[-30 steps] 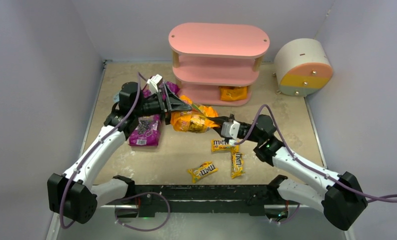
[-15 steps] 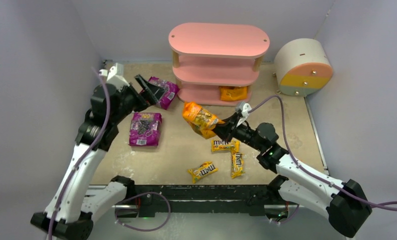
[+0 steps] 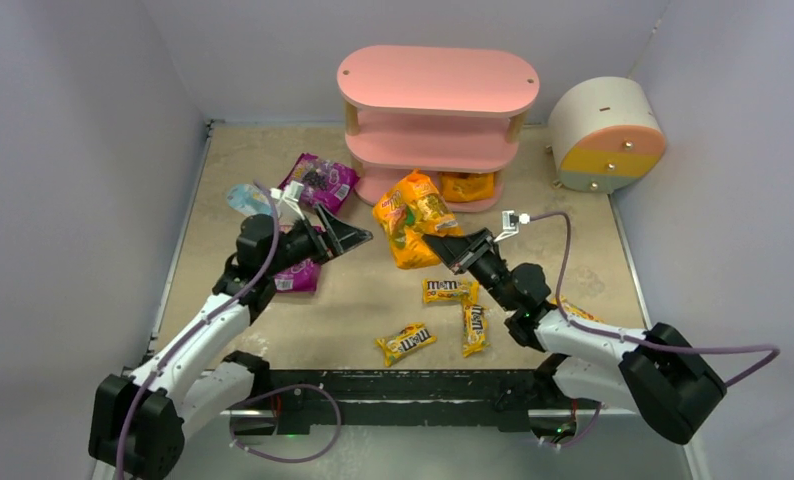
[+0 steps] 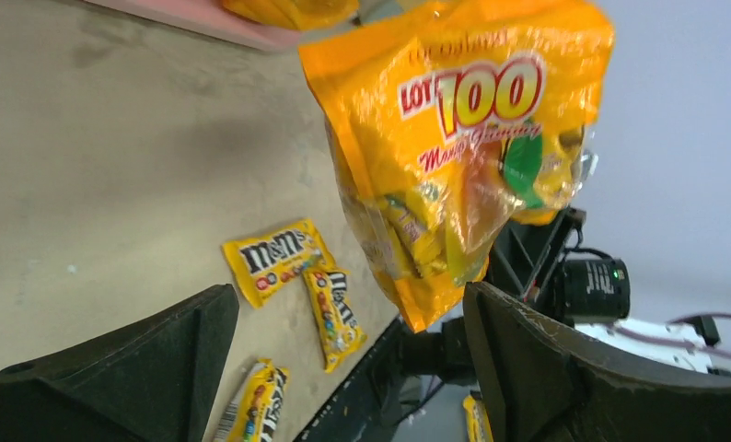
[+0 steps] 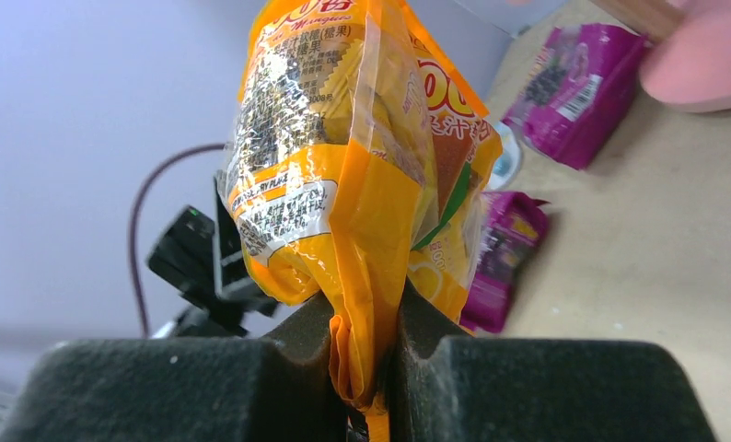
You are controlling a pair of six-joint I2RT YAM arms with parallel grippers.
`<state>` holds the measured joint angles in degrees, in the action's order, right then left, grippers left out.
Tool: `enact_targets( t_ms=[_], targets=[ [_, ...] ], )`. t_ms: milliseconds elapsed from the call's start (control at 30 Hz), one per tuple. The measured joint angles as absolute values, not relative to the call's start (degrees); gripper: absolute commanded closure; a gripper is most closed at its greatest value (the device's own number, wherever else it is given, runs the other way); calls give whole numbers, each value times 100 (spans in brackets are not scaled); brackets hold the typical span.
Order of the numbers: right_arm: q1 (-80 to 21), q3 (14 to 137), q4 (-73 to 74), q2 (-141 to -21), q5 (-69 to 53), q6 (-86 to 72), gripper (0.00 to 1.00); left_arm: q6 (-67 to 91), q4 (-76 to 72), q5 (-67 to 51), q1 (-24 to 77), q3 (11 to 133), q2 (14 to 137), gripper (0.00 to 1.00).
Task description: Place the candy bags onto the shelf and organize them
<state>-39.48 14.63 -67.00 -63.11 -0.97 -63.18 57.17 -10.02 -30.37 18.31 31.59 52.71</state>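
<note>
My right gripper is shut on the bottom edge of an orange candy bag and holds it up in the air just in front of the pink shelf. The pinch shows in the right wrist view, with the bag standing above the pads. A second orange bag lies on the shelf's bottom tier. My left gripper is open and empty, left of the held bag. One magenta bag lies left of the shelf, and another lies partly under my left arm. Three yellow M&M's packets lie near the front.
A round cream drawer unit stands at the back right. A pale blue flat packet lies at the left. A bit of yellow shows beside my right arm. Grey walls close in the table on three sides.
My left gripper let go of the orange bag, swung away to the back left, then came back low toward the centre. My right gripper held the bag and carried it toward the shelf.
</note>
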Motion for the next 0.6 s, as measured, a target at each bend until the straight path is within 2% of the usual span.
enact_targets(
  t_ms=[300, 367, 433, 567, 600],
  targets=[
    [-4143, 1828, -7730, -6689, 51, -7100, 100, 6160, -3000, -3006, 2886, 3159, 5579, 2],
    [-4239, 1896, -7874, -6794, 38, -7181, 100, 6353, -3546, -2928, 2950, 3116, 5736, 6],
    [-4327, 1953, -8012, -6917, 32, -7253, 100, 6525, -3942, -2871, 2978, 3050, 5911, 22],
    [-4445, 2001, -8138, -7116, 25, -7332, 100, 6702, -4226, -2779, 2978, 3009, 6163, 67],
    [-4447, 2001, -8141, -7133, 27, -7330, 95, 6705, -4248, -2775, 2978, 3009, 6171, 76]
  ],
)
